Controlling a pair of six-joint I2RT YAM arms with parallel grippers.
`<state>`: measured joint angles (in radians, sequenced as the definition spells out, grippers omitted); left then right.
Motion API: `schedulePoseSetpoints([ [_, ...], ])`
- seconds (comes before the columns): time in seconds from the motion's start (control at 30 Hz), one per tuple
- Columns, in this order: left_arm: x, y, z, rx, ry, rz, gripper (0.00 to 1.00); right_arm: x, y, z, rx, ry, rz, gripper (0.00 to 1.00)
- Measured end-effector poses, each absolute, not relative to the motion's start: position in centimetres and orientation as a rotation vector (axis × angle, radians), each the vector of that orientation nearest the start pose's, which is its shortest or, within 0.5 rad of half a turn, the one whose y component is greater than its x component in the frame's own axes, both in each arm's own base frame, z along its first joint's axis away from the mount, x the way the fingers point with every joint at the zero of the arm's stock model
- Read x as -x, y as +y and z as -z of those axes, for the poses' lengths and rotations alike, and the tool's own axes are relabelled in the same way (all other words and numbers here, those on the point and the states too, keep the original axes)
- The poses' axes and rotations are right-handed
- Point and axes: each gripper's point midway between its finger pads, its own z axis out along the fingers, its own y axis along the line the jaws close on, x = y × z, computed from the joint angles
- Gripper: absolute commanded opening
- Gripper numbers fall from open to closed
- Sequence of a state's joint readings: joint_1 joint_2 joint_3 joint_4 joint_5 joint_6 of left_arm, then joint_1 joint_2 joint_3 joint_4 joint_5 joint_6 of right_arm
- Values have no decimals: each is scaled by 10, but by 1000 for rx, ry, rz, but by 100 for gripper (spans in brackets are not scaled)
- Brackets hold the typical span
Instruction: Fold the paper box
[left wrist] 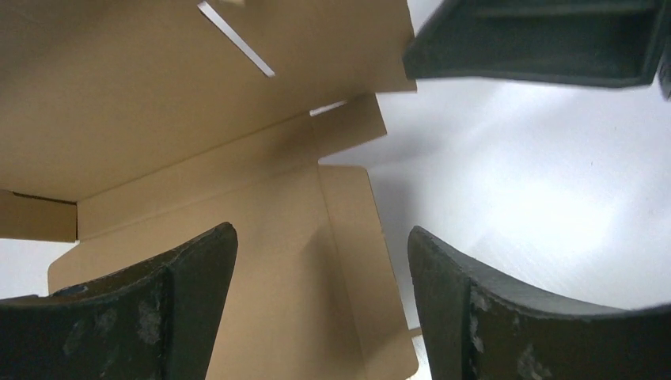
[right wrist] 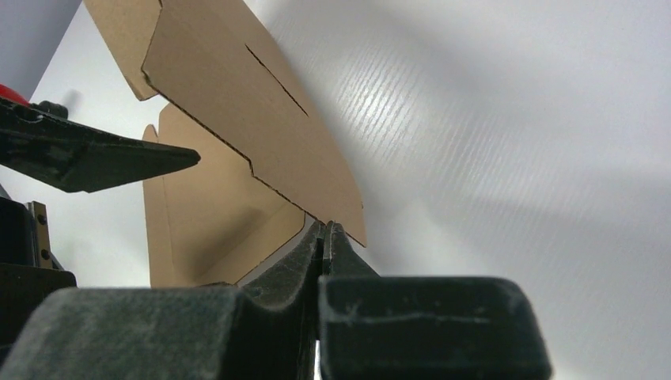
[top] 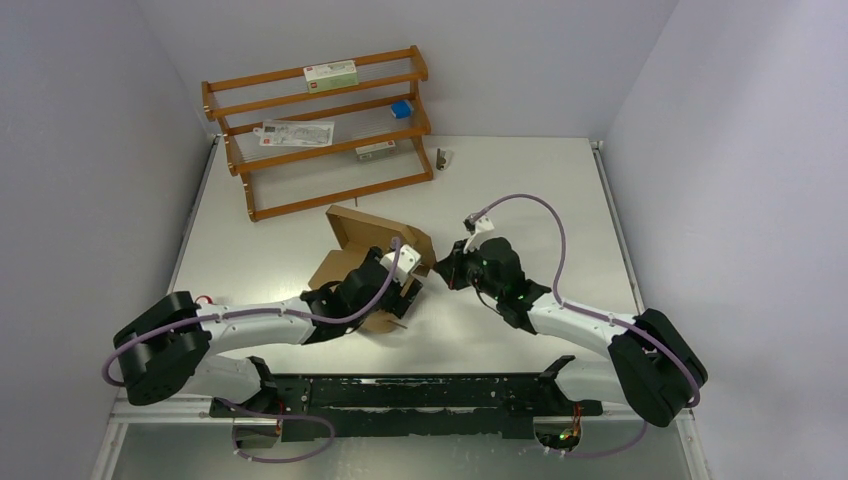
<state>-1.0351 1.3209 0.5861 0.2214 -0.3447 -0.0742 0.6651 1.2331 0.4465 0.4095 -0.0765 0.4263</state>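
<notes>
Paper box (top: 365, 235) lies mid-table (top: 540, 190), its rear panel tilted up. Rack (top: 318, 150) stands behind box, to the left, w/ cartons (top: 330, 72) on its shelves. Small item (top: 441, 158) is behind box, to the right. L gripper (left wrist: 323, 241) hangs over box's near part. R gripper (right wrist: 324, 236) is at box's right edge, tips touching the raised flap.

Room, one: white desk (top: 540, 190), matte, rectangular, lit evenly from above with soft shadows. Left wall (top: 90, 150) at 9 o'clock, back wall (top: 450, 50) at 12 and right wall (top: 740, 150) at 3, all plain pale grey. Wooden rack (top: 330, 148), three-tiered, orange-brown, stands at 11 o'clock against the back wall.
</notes>
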Motion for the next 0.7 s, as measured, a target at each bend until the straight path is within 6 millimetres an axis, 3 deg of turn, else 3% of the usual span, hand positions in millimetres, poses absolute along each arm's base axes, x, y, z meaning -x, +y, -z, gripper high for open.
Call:
schedulePoseSetpoints([
  [0.23, -245, -299, -103, -694, 1841, 337, 85, -261, 249, -96, 267, 2063, -774, 0],
  [0.47, -246, -314, -79, -709, 1844, 284, 85, -255, 249, -90, 238, 2107, -783, 0],
  [0.7, -250, -319, -68, -693, 1833, 238, 84, -254, 252, -97, 217, 2105, -811, 0],
])
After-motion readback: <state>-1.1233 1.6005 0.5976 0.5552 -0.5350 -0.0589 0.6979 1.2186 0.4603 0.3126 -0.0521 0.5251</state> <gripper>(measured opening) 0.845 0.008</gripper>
